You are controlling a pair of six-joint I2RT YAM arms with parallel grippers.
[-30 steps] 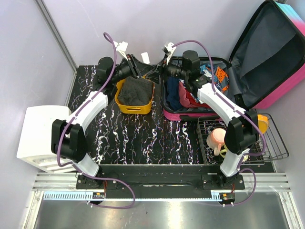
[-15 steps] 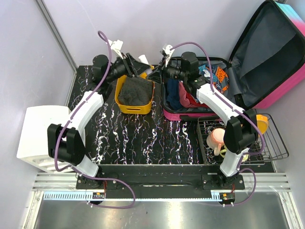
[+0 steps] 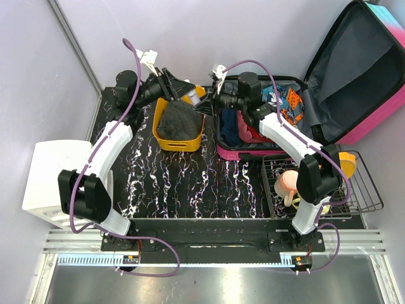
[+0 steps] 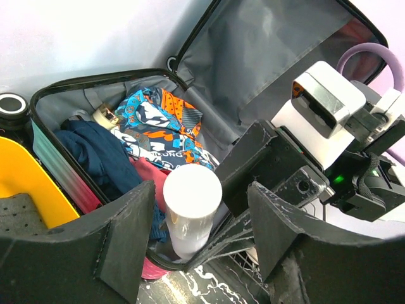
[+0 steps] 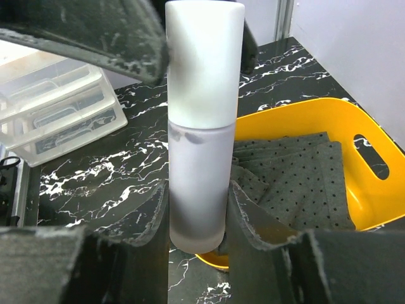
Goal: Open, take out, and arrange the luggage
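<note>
Right jaws clamped on frosted bottle (image 5: 197, 171), left jaws spread wide (straddling it)

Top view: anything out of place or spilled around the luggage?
Nothing spilled or damaged. Only oddity: a white-capped frosted bottle is clamped in the right gripper beside the orange bin, outside the luggage, with the left gripper open around its cap.

Bright even light, soft shadows, mostly sharp
</note>
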